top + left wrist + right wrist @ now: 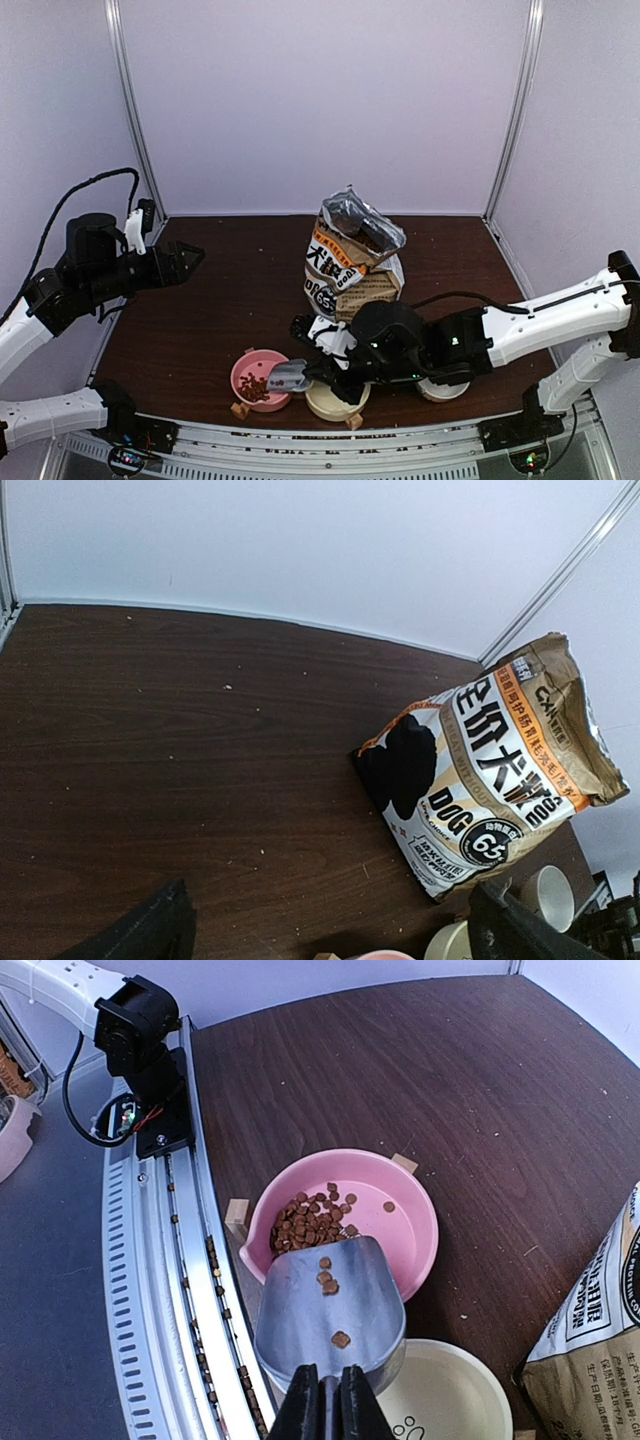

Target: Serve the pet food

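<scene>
- Our right claw grips the scoop; pet food lies straight ahead, past its lip, in the pink bowl.
- Our left claw, released, sits well apart.

Pet food: we noted small reddish-brown pellets heaped loose in the pink bowl, a few on the scoop.
</scene>
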